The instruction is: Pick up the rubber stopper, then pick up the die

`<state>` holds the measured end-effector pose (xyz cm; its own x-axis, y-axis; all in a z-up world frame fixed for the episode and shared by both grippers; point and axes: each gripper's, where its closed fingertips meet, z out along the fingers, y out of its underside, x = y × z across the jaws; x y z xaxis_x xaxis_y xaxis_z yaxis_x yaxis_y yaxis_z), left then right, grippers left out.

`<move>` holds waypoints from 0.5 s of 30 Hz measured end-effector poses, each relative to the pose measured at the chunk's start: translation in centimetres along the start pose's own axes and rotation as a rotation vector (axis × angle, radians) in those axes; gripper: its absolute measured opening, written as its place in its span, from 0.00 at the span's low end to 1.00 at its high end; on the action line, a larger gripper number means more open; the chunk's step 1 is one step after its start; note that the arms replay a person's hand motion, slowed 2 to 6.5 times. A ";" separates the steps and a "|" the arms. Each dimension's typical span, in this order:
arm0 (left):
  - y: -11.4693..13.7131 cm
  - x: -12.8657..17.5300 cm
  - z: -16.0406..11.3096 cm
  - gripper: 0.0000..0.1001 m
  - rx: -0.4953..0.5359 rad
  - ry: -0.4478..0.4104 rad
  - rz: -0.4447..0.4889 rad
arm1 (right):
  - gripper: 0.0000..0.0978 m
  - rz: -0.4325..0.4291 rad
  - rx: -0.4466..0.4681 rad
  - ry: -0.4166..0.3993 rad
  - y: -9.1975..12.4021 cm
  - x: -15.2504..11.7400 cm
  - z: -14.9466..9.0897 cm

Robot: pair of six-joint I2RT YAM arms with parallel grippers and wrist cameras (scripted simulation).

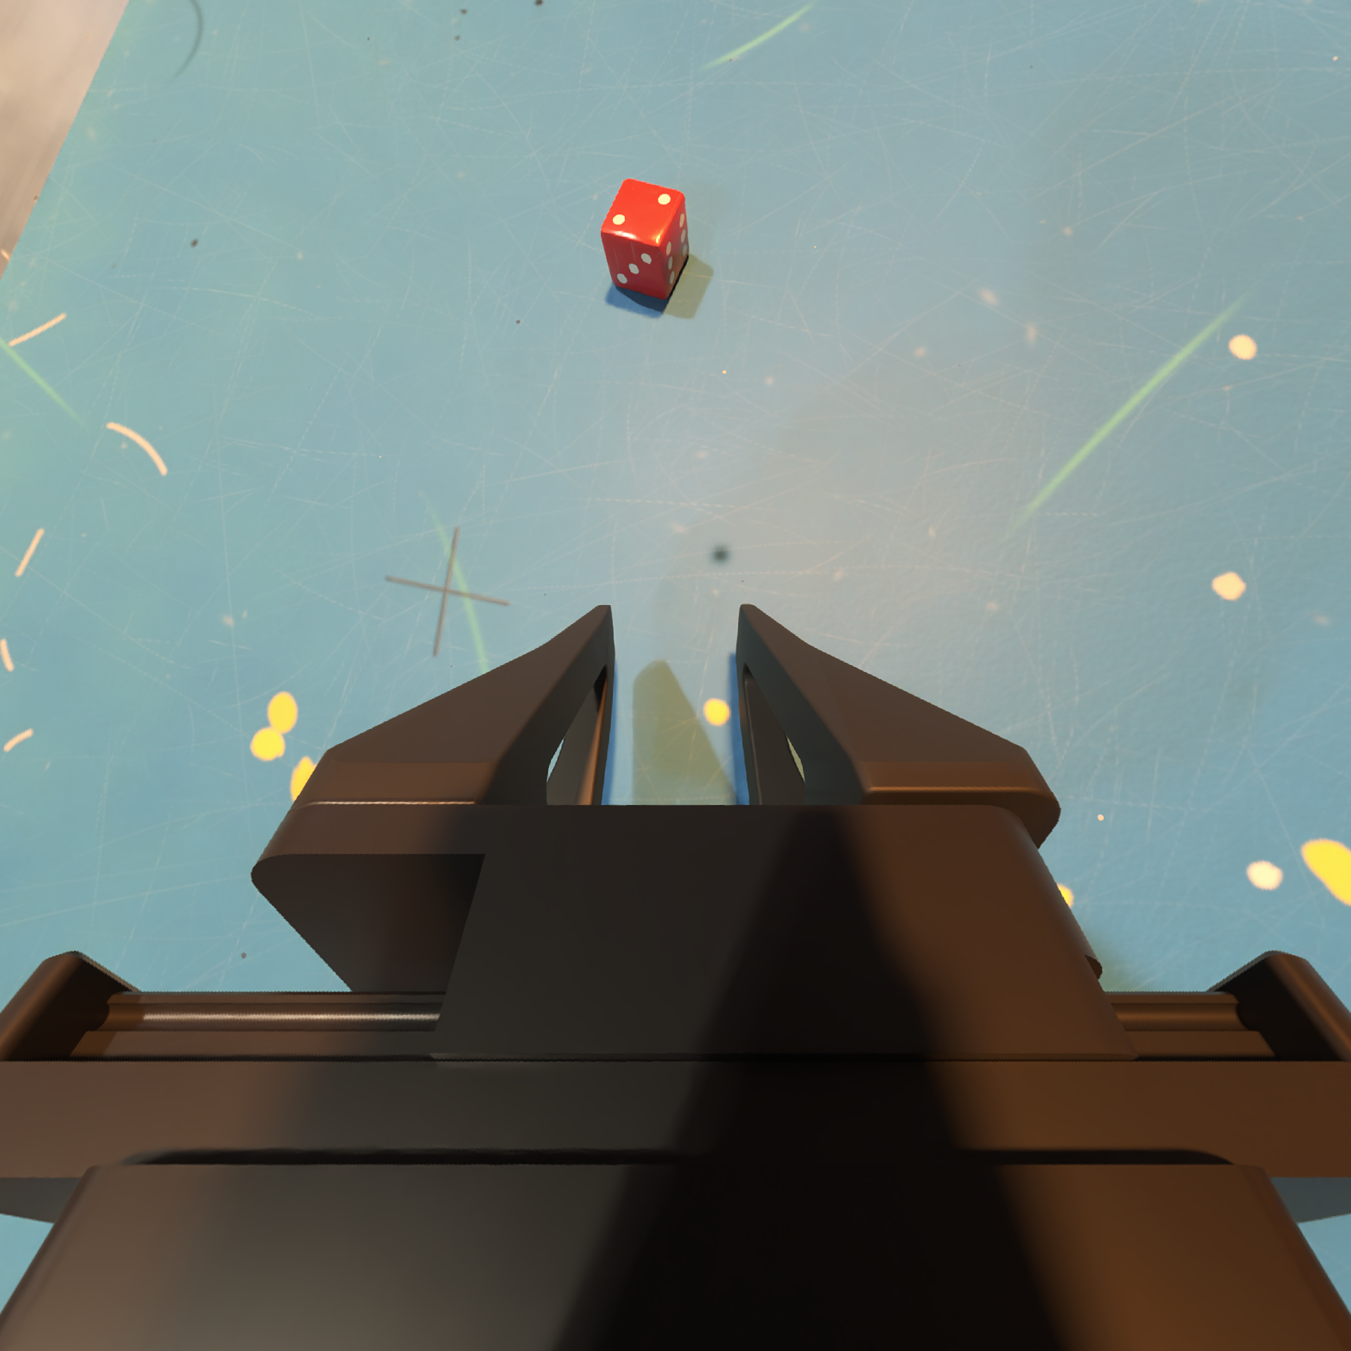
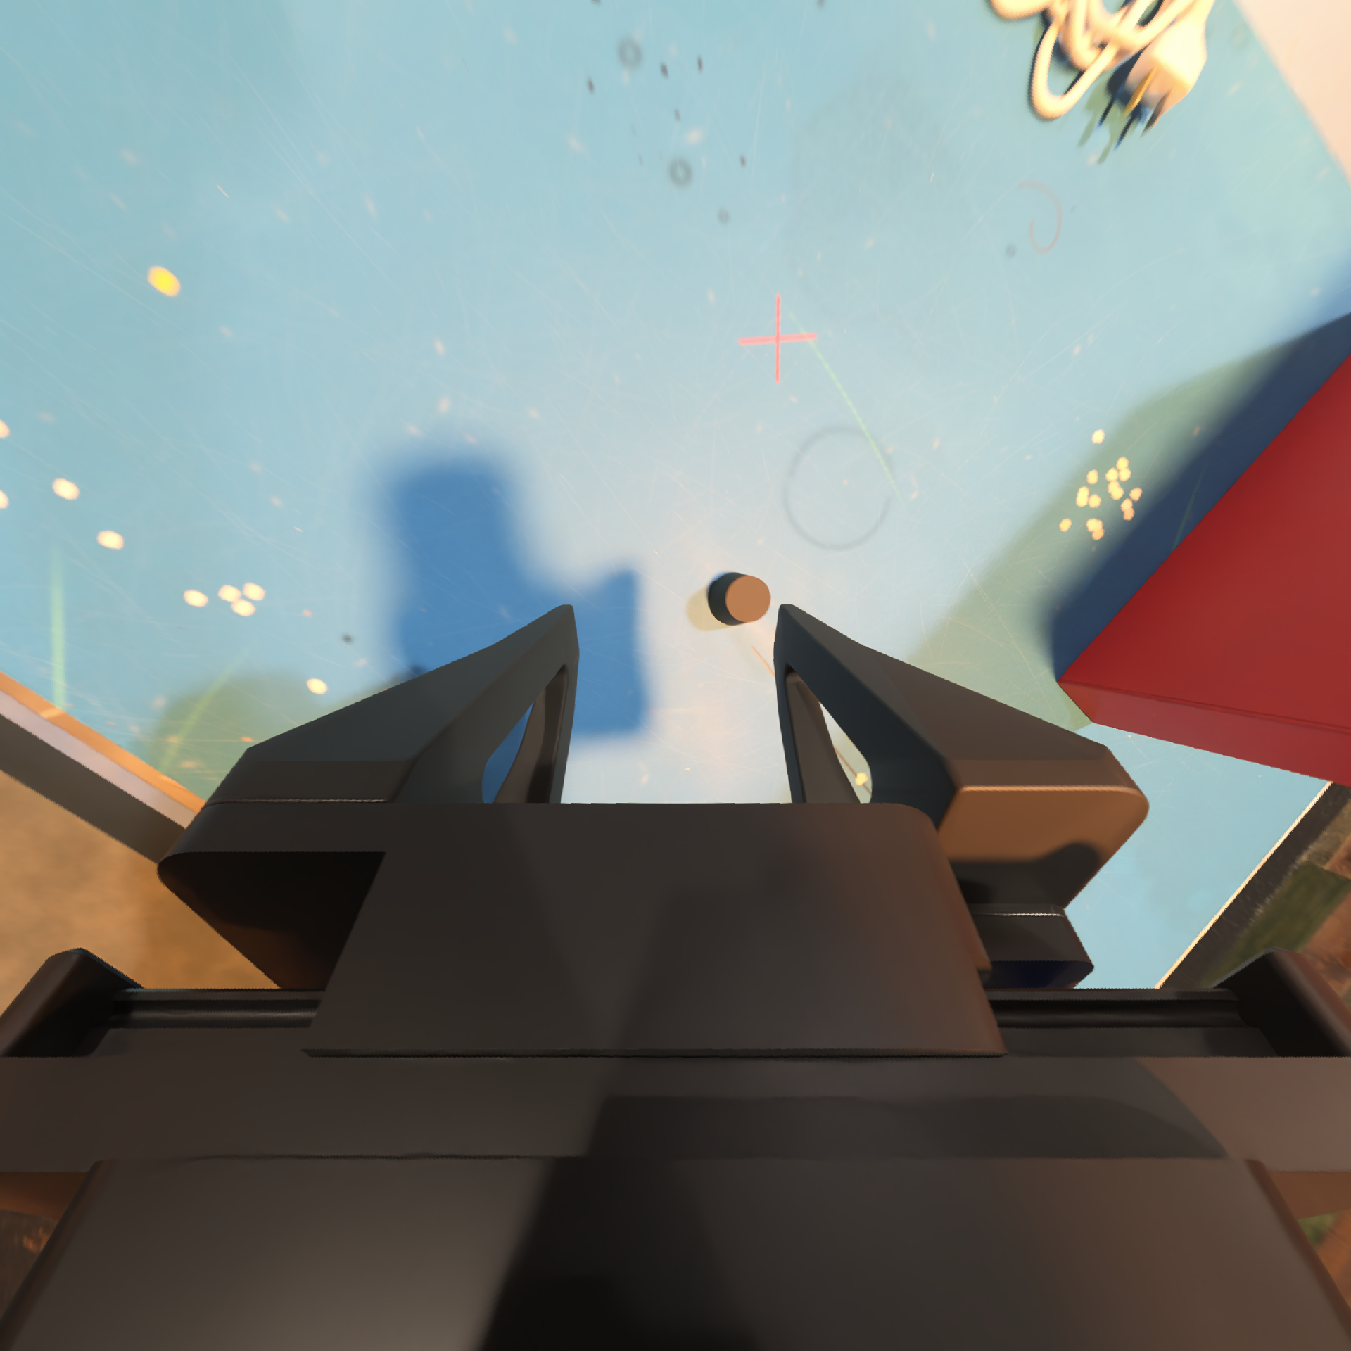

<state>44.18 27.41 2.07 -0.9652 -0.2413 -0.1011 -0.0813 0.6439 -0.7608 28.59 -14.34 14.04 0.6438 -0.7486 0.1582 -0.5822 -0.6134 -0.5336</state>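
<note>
In the left wrist view, a red die [image 1: 645, 237] with white pips rests on the scratched blue mat [image 1: 950, 439], well ahead of my left gripper [image 1: 676, 621]. That gripper is empty, its fingers a small gap apart. In the right wrist view, a small dark rubber stopper [image 2: 738, 598] with a tan end face stands upright on the mat. It sits just past my right gripper [image 2: 676, 621], close to the right fingertip [image 2: 789, 621]. The right gripper is open and empty, held above the mat.
A red box [image 2: 1243, 621] stands close on the right of the right gripper. A coiled white cable with a plug [image 2: 1111, 58] lies at the far right corner. The mat's edge and bare table [image 1: 44, 88] show at the far left; another table edge [image 2: 88, 753] shows at the lower left.
</note>
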 end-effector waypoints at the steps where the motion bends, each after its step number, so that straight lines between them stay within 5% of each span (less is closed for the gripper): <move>1: 0.0 0.0 0.0 0.28 0.000 -0.001 0.001 | 0.45 -0.011 -0.029 -0.006 0.4 0.5 0.8; 8: 0.0 -0.1 0.0 0.28 -0.002 -0.007 0.005 | 0.31 -0.058 -0.182 -0.094 3.2 2.0 5.9; 15: 0.1 -0.2 0.0 0.28 -0.006 -0.016 0.007 | 0.31 0.102 -0.310 -0.151 5.3 2.6 9.3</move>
<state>44.33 27.53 2.00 -0.9617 -0.2481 -0.1169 -0.0759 0.6503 -0.7558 31.79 -17.19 3.88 0.6268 -0.7789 -0.0196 -0.7556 -0.6015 -0.2593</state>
